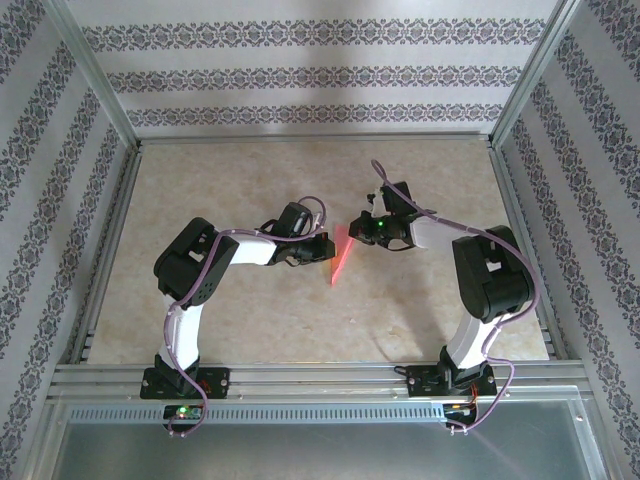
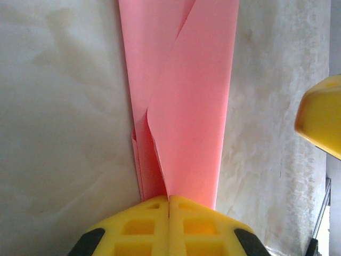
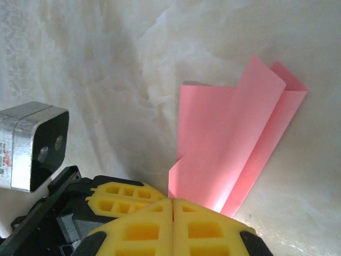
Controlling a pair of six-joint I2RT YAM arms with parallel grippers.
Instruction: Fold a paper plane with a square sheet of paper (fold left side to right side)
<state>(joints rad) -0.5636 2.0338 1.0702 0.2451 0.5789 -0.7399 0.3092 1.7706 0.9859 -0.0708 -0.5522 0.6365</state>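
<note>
Centre of the table (image 1: 250, 180), and the square sheet of paper (image 2: 186, 106) shows as a long, narrow pink strip, layers stacked, with one flap bowing up loose beside the crease. Our left pincer (image 2: 169, 200) is closed tight, its tips meeting right at the strip's near end. We read that as an anchor, so the layers can't slide apart. Whether it nips the paper or just presses it down, we can't tell. Our right pincer (image 3: 173, 201) is closed too, and the paper's other end reaches its tips. We can't tell if there's a grip there either. That springy flap looks like it needs flattening next.
</note>
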